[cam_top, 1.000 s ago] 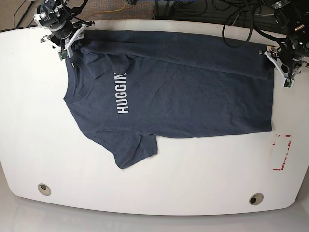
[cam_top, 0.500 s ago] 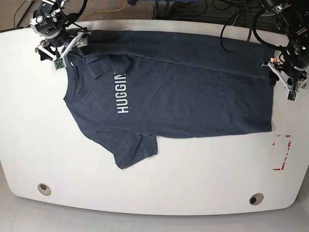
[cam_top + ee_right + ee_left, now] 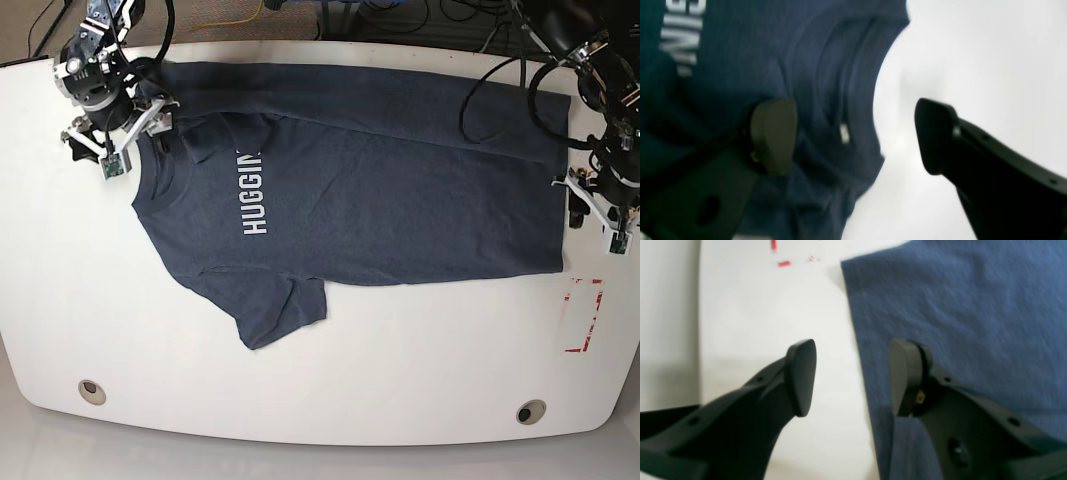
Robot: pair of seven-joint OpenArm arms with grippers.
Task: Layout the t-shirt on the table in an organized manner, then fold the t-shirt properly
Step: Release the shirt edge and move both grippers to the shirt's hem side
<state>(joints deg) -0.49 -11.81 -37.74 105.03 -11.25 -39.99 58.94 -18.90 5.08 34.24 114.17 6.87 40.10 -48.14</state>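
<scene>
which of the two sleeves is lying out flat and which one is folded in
The near sleeve, toward the grommet holes, lies flat, spread on the table. The far sleeve, beside the right gripper, is folded over the t-shirt.

A white table [image 3: 60,290] with rounded edges is seen from above. A dark blue t-shirt [image 3: 400,200] is spread flat on it, collar toward the view's left and hem toward the right, with white lettering [image 3: 254,192] on the chest. One sleeve is laid out toward the near edge; the far edge of the shirt is folded over. Two round grey holes [image 3: 91,391] are set near the front edge. A red-taped rectangle [image 3: 583,315] is marked just beside the hem.
</scene>
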